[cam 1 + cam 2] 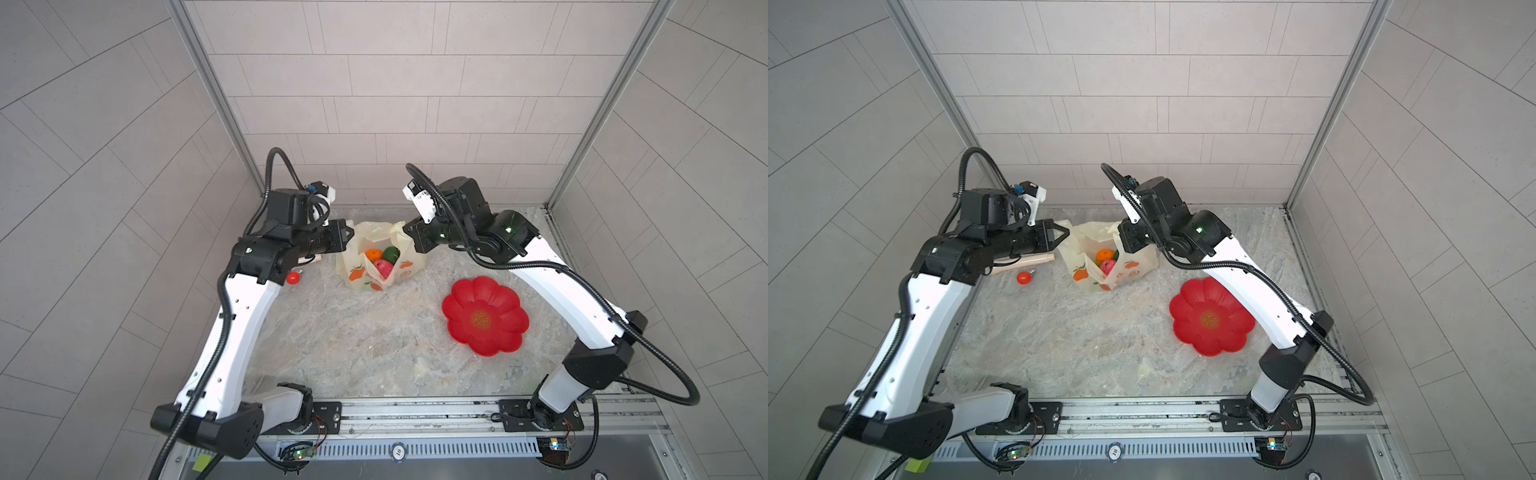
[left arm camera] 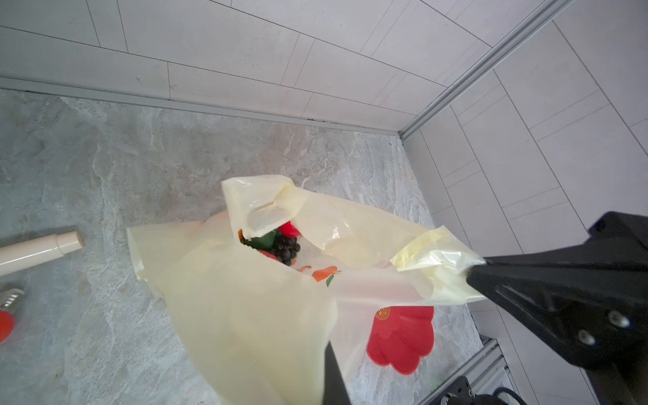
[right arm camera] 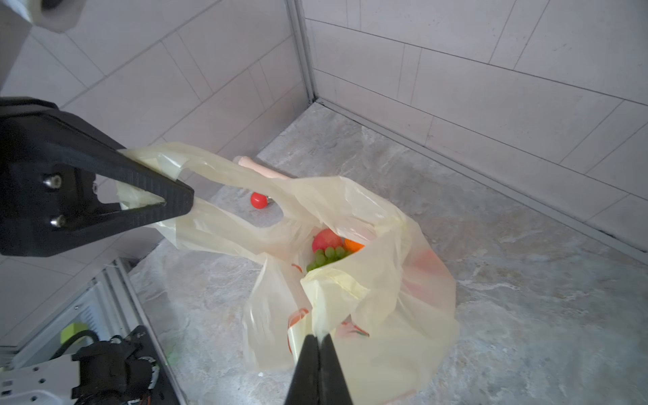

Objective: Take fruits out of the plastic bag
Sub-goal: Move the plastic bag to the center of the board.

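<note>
1. While both grippers pinch its top, the plastic bag (image 1: 353, 272) stands at the far middle of the stone-patterned table (image 1: 353, 345). It is thin, crinkly and pale yellow.
2. The left gripper (image 3: 191, 203) is clamped on one handle loop, and the right gripper (image 3: 318, 337) on the opposite top edge. The bag stretches between them.
3. Its mouth faces up, with the long axis running gripper to gripper.
4. Inside are a smooth orange (image 1: 374, 254), a green oval fruit (image 1: 391, 253), a pink wrinkly fruit (image 1: 382, 268) and knobbly green grapes (image 3: 326, 256).

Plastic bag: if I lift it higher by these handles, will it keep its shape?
Probably floppy: the thin plastic bag creases and sags between the left pincer and right pincer. Likely bottom-heavy, since the orange and green grape bunch sit low inside, so it may swing when raised.
</note>
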`<state>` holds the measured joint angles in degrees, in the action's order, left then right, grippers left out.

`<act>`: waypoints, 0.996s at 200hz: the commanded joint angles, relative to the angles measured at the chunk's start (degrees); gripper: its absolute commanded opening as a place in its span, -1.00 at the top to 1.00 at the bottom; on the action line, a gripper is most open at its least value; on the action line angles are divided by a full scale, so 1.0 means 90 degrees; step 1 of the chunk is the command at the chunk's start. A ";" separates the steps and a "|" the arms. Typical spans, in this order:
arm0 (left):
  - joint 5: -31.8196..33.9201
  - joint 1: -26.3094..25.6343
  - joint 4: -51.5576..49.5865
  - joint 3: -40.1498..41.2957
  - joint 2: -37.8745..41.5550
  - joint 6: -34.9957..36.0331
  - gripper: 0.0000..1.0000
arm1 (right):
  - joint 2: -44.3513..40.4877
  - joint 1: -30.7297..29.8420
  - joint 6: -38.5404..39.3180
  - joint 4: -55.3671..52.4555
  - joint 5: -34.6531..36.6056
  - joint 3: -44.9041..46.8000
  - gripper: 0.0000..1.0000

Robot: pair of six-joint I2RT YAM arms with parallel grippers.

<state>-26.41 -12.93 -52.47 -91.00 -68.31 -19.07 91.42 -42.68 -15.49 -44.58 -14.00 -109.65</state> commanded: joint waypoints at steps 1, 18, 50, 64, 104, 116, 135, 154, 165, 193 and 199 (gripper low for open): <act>-0.0125 -0.0017 -0.0985 0.0225 0.0650 0.0272 1.00 | -0.0463 -0.0181 -0.0459 0.0469 -0.0402 0.0703 1.00; 0.0177 -0.0182 -0.1182 0.0628 0.1135 0.0267 1.00 | -0.0807 -0.0327 -0.0558 0.0581 -0.0480 0.1193 1.00; 0.0425 -0.0188 -0.1264 0.1269 0.1853 0.0157 1.00 | -0.1211 -0.0530 -0.0760 0.0516 -0.0626 0.1837 1.00; 0.0503 -0.0183 -0.1354 0.1329 0.2064 0.0156 1.00 | -0.1354 -0.0585 -0.0866 0.0471 -0.0630 0.2018 1.00; -0.0077 -0.0178 -0.1192 0.1916 0.2791 0.0347 0.92 | -0.1932 -0.0649 -0.0800 0.0146 -0.0181 0.2675 1.00; -0.0337 -0.0179 -0.1054 0.2220 0.3064 0.0364 0.81 | -0.2135 -0.0649 -0.0835 0.0068 -0.0069 0.2944 1.00; -0.0769 -0.0189 -0.0993 0.2660 0.3376 0.0550 0.65 | -0.2403 -0.0746 -0.0816 -0.0164 -0.0428 0.3311 1.00; -0.1015 -0.0229 -0.0996 0.3142 0.3804 0.0853 0.41 | -0.2795 -0.1064 -0.0653 -0.0417 -0.0616 0.3817 1.00; -0.1088 -0.0249 -0.0987 0.3466 0.4079 0.0962 0.16 | -0.3139 -0.1227 -0.0662 -0.0372 -0.0656 0.4214 1.00; -0.1023 -0.0251 -0.0918 0.4007 0.4614 0.0954 -0.13 | -0.4009 -0.1466 -0.0733 -0.0215 -0.0511 0.4801 1.00; -0.1065 -0.0251 -0.0934 0.4066 0.4678 0.0990 -0.12 | -0.4102 -0.1478 -0.0699 -0.0252 -0.0469 0.4776 1.00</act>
<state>-34.15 -14.94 -61.58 -56.47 -28.86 -12.43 59.77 -55.20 -22.48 -46.26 -19.11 -67.20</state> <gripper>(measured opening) 0.555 0.048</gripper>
